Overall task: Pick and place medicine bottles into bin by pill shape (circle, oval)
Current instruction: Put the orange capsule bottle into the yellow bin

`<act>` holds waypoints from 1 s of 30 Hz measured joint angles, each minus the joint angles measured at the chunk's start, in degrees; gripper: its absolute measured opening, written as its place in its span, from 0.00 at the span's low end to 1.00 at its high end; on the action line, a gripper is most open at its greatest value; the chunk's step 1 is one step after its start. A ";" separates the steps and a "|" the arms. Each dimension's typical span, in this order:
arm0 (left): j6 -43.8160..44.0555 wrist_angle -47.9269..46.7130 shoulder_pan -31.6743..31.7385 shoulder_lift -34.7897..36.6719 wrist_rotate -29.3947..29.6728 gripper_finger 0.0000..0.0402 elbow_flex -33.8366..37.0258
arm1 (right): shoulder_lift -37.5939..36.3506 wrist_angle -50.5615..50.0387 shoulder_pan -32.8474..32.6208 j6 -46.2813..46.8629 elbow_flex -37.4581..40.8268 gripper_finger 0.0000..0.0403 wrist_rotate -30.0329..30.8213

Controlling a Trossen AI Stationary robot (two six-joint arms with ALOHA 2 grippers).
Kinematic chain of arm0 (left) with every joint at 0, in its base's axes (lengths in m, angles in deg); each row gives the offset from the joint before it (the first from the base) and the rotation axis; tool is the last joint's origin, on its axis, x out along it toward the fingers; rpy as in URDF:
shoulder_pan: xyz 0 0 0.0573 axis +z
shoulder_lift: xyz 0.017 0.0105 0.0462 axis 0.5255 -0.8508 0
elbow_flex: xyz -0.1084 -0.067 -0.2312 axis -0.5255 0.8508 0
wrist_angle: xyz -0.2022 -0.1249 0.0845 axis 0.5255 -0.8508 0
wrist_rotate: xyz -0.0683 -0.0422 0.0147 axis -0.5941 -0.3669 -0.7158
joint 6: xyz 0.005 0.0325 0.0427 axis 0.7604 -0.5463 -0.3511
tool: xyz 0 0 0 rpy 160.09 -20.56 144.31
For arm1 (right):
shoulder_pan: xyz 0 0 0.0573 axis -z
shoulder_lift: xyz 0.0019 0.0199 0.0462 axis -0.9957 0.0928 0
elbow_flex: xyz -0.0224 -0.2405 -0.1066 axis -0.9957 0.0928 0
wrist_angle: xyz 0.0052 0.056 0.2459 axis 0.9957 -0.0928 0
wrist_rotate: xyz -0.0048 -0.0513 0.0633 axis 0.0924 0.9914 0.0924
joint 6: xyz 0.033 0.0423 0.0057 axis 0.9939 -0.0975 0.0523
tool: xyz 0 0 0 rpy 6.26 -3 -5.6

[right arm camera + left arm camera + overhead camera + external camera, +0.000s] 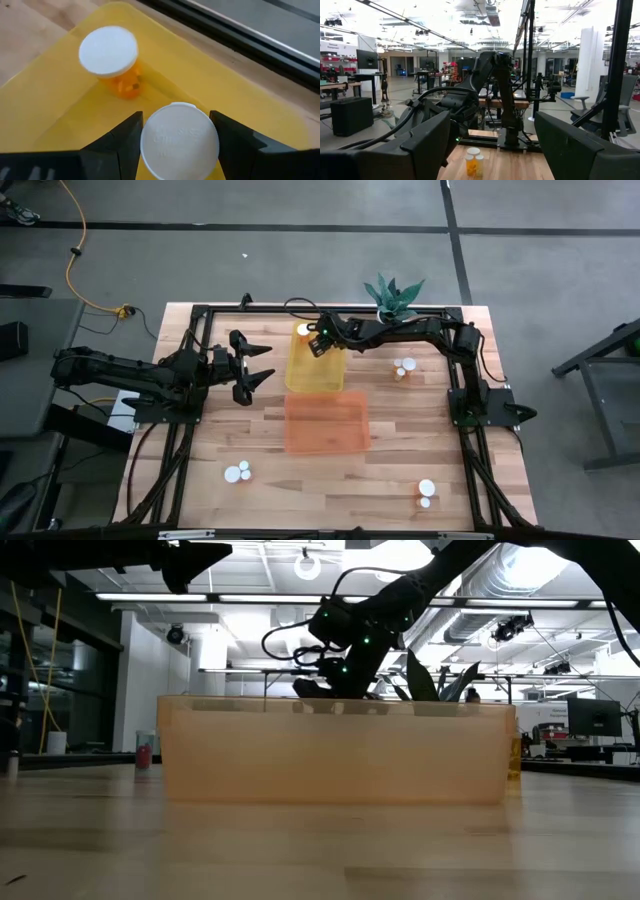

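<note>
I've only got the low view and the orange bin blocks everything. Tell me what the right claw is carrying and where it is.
Observer: The right claw is shut on a white-capped bottle, above the yellow bin.
Operator: Say whether that bin is empty.
Observer: No, one bottle in the bin stands upright at its far end.
Operator: Report the left claw.
Observer: The left claw is open, holding nothing, beside the yellow bin's left edge.
Operator: Count what's left on the table.
Observer: Three groups remain: front-left trio, front-right pair, right-side trio.
</note>
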State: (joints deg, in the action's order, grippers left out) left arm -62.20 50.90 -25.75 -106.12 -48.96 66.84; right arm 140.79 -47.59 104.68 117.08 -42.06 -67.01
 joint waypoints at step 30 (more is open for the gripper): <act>0.00 0.00 -0.01 0.00 0.00 0.70 0.00 | -0.02 0.01 1.30 -1.10 -0.01 0.63 1.35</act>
State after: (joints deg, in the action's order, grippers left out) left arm -62.20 50.90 -25.76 -106.12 -48.96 66.84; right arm 140.76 -47.58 105.98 115.97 -42.07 -65.66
